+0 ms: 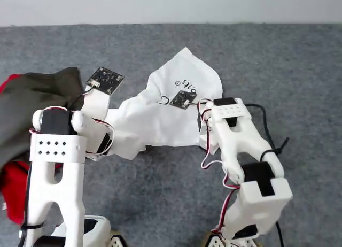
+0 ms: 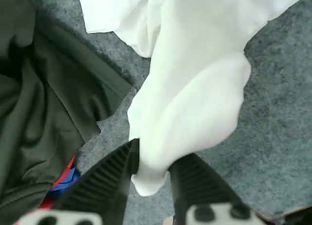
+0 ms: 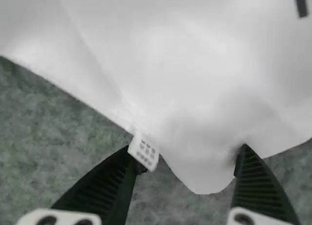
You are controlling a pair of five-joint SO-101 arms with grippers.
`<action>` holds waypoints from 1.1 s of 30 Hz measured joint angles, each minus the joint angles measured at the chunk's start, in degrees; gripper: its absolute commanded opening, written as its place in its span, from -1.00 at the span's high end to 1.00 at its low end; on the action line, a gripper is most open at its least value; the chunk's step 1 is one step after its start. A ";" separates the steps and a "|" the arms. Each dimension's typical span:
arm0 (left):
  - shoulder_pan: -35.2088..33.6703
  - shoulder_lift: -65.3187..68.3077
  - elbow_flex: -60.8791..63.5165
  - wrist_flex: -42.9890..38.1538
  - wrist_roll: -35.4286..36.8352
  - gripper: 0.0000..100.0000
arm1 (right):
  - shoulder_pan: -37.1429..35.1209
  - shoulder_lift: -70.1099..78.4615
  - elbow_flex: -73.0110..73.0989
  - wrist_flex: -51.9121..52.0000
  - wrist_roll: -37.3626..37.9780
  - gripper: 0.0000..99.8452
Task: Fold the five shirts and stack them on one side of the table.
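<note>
A white shirt (image 1: pixel 171 113) with dark print lies crumpled on the grey table, mid-way between the two arms. My left gripper (image 2: pixel 153 154) is shut on a bunched fold of the white shirt (image 2: pixel 195 79), at its left end in the high view (image 1: pixel 107 143). My right gripper (image 3: pixel 187 174) is open, its fingers spread to either side of the hem of the white shirt (image 3: pixel 170 64), beside a small sewn label (image 3: pixel 144 152). A dark olive shirt (image 1: pixel 37 102) lies heaped at the table's left, over a red shirt (image 1: pixel 13 188).
The grey felt surface (image 1: pixel 278 70) is bare to the right of and behind the white shirt. The dark olive shirt (image 2: pixel 48 103) lies close to the left gripper. A pale wall runs along the table's far edge (image 1: pixel 171 6).
</note>
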 measured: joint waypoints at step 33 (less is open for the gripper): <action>0.00 -1.05 -14.59 0.00 5.63 0.57 | 16.26 -17.85 -31.56 26.37 0.18 0.98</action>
